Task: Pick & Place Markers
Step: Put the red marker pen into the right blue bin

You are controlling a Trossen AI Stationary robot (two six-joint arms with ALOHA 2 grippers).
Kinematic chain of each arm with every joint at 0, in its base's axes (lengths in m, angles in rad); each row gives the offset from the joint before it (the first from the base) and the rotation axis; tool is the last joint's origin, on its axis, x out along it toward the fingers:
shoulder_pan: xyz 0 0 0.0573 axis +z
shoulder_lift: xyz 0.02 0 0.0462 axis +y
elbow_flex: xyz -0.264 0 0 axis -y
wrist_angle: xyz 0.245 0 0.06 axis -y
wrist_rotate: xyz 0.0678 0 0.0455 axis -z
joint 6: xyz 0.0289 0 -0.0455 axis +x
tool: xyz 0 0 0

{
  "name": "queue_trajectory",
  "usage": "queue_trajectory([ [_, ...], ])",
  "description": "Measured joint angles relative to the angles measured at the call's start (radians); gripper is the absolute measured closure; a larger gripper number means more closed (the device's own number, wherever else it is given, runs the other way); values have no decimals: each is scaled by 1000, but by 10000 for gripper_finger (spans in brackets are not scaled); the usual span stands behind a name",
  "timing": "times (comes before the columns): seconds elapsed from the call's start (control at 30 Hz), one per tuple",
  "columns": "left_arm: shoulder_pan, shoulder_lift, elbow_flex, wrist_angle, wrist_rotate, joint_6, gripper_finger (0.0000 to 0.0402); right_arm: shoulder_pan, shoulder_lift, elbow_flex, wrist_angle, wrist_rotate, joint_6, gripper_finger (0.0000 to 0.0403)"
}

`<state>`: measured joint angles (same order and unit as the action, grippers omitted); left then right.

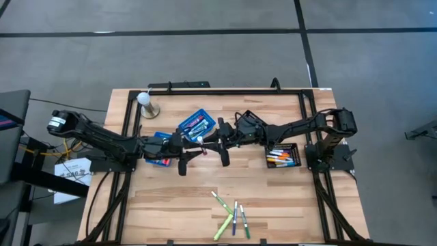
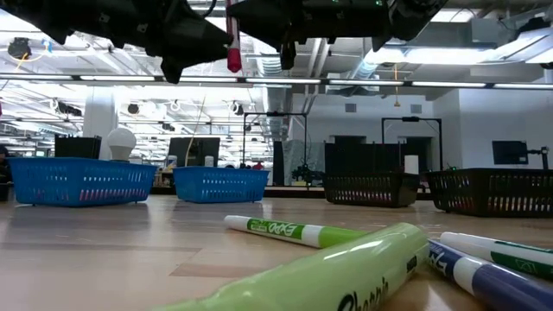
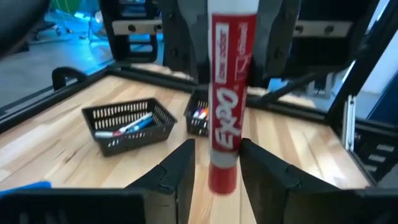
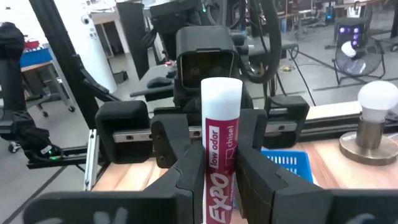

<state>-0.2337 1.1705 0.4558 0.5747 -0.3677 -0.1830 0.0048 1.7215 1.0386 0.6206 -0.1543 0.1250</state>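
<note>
Loose markers (image 1: 231, 217) lie nearest, in a small cluster at the front edge of the counter (image 1: 171, 205), green-and-white and blue-and-white barrels crossing one another; the low view shows them lying flat, a lime-green one closest. Above the middle of the counter the two arms meet nose to nose, and a red marker (image 3: 226, 106) with a white body stands upright between them. The right wrist view shows dark fingers pressed to either side of its barrel: the left tool is still part open around it and the right tool is clamped on it, grasping the pen well off the wood. Farther back, a blue basket (image 1: 196, 124) with markers in it sits tilted behind the tools, another blue basket (image 1: 158, 140) lies under the left arm, and a black mesh basket (image 1: 283, 156) holding markers sits under the right arm. A white bulb on a round base (image 1: 145, 102) stands at the back left.
</note>
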Motion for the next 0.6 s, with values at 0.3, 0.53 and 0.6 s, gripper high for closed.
queue_trajectory([
  [0.3,9,84,0,160,-6,2,280,0,0,0,1,-2,-1,336],
  [0.53,33,204,0,307,-1,3,290,-1,0,0,-3,3,-3,336],
  [0.6,33,214,0,319,0,3,307,-1,0,0,-8,3,-4,336],
])
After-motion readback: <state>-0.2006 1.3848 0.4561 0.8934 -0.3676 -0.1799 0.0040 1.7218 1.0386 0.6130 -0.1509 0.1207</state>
